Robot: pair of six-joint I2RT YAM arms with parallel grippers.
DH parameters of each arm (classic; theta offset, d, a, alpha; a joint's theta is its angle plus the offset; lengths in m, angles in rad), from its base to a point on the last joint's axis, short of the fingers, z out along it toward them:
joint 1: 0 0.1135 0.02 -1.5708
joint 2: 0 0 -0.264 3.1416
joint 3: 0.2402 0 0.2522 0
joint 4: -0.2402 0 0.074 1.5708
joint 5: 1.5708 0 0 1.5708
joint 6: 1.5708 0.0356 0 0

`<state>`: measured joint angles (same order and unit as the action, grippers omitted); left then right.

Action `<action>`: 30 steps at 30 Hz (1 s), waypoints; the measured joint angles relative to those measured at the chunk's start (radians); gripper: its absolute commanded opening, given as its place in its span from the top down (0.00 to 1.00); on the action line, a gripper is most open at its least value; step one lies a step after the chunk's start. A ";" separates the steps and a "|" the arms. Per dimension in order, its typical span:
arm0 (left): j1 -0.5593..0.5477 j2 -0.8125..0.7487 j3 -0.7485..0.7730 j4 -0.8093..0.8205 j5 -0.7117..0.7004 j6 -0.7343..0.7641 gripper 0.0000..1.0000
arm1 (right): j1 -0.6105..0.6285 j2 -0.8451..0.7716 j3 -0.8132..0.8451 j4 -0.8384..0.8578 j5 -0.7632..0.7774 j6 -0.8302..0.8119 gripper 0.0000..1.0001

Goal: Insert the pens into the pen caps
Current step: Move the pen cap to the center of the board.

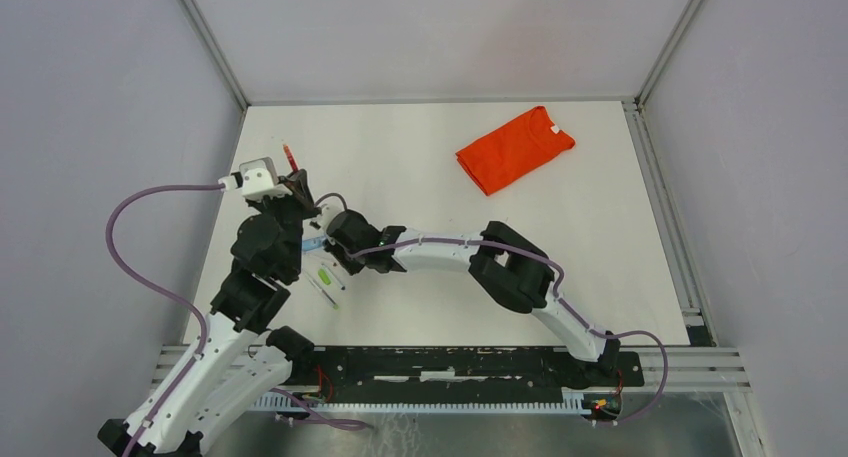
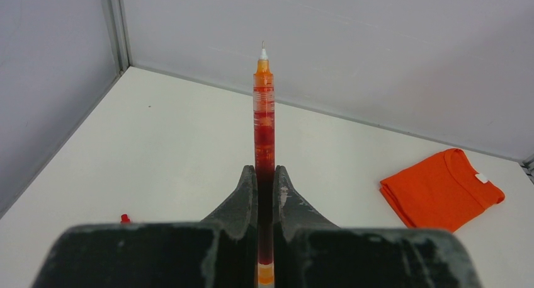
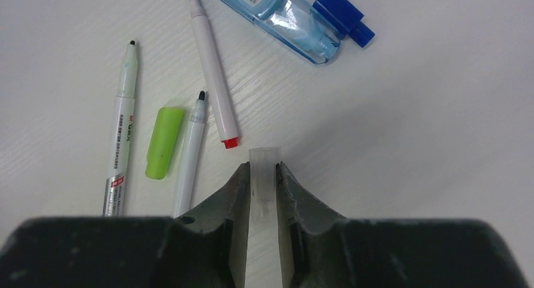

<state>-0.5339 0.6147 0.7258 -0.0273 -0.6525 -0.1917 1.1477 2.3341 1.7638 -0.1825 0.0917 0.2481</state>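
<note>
Pen clamped in left hand; right wrist alone shows right hand pinching clear cap.

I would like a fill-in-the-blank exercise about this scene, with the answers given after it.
1. The left claw grips a ___.
2. The right claw grips a clear ___.
3. The loose cap lying between two pens is ___.
4. The folded shirt is ___.
Missing words: pen, cap, green, orange.
</note>
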 measured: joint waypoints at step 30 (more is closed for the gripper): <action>0.019 0.107 0.000 -0.027 0.100 -0.014 0.97 | -0.328 -0.674 -0.877 -0.008 -0.005 -0.031 0.84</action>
<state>-0.5144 0.7219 0.7261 -0.0540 -0.5526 -0.2054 0.8200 1.6596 0.8864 -0.1909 0.0864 0.2169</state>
